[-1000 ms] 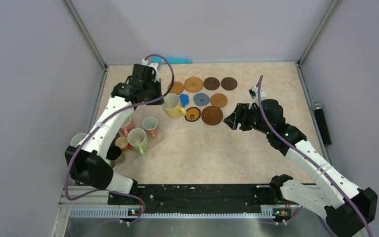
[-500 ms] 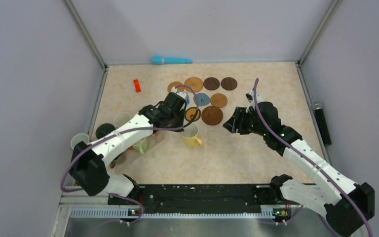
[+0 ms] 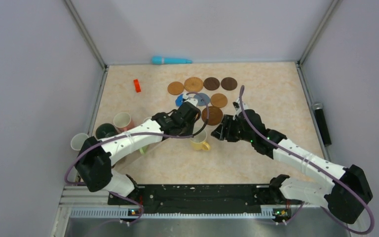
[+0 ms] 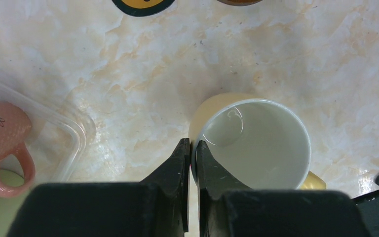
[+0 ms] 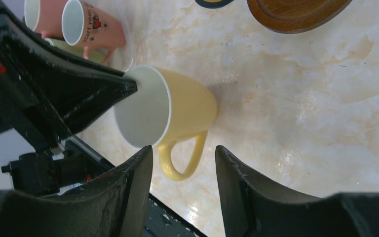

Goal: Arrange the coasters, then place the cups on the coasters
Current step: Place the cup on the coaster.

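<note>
Marbled tabletop (image 3: 276,98), left pincer (image 4: 191,145) nipping yellow mug (image 4: 256,143), right pincer (image 5: 183,150) half-open, empty, "your" on pink mug (image 5: 98,30)

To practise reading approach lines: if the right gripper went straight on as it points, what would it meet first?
Most likely the handle of the yellow cup, just ahead between the open fingers of the right gripper, though depth is unclear.

pink cup (image 5: 97,30), lettering perhaps "Start your"
</note>
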### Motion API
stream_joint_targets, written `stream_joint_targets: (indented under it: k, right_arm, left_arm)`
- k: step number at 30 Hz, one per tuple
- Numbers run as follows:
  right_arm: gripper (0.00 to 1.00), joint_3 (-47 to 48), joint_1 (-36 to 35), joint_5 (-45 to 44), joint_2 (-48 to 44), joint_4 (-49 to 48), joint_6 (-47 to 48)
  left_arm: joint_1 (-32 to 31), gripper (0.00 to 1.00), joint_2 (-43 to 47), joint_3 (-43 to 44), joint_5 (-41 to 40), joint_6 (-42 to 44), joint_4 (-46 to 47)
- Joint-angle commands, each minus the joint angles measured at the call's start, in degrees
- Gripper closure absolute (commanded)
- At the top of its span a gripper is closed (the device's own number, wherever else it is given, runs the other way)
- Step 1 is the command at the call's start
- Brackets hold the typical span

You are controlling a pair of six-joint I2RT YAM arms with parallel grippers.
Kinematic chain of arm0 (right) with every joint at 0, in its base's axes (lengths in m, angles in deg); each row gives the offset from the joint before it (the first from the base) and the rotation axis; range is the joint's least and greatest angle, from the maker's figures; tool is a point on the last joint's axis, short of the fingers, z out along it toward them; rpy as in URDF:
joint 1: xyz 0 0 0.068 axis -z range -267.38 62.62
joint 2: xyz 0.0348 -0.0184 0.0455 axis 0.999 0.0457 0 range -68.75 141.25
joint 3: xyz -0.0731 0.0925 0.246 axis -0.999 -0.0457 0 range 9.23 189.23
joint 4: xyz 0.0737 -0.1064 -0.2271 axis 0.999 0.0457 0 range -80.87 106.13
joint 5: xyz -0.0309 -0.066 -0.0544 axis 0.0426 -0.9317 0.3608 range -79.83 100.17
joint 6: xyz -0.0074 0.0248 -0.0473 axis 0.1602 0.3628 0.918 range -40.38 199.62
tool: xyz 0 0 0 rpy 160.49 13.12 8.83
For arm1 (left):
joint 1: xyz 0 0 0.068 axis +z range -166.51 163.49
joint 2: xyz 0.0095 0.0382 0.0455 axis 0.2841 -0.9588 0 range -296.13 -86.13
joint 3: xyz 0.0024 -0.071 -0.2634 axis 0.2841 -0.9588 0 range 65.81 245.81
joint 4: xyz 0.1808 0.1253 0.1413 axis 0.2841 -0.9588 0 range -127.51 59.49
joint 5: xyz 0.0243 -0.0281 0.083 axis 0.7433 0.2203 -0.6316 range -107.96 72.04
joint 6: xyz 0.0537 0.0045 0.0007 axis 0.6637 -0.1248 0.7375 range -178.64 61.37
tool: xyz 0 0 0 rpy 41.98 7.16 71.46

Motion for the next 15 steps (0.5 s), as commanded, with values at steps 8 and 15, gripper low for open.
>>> stream_joint_targets:
  k: [8, 15]
  right_arm:
    - [0.51, 3.81, -1.79, -0.79, 10.37, -7.03, -6.57]
    - [0.54, 6.74, -2.02, -0.20, 14.59, -7.09, -5.47]
  left_arm:
    - [-3.22, 1.00, 1.97, 0.82, -4.45, -1.57, 5.70]
    - [-3.95, 1.00, 0.84, 1.61, -2.45, -2.03, 5.97]
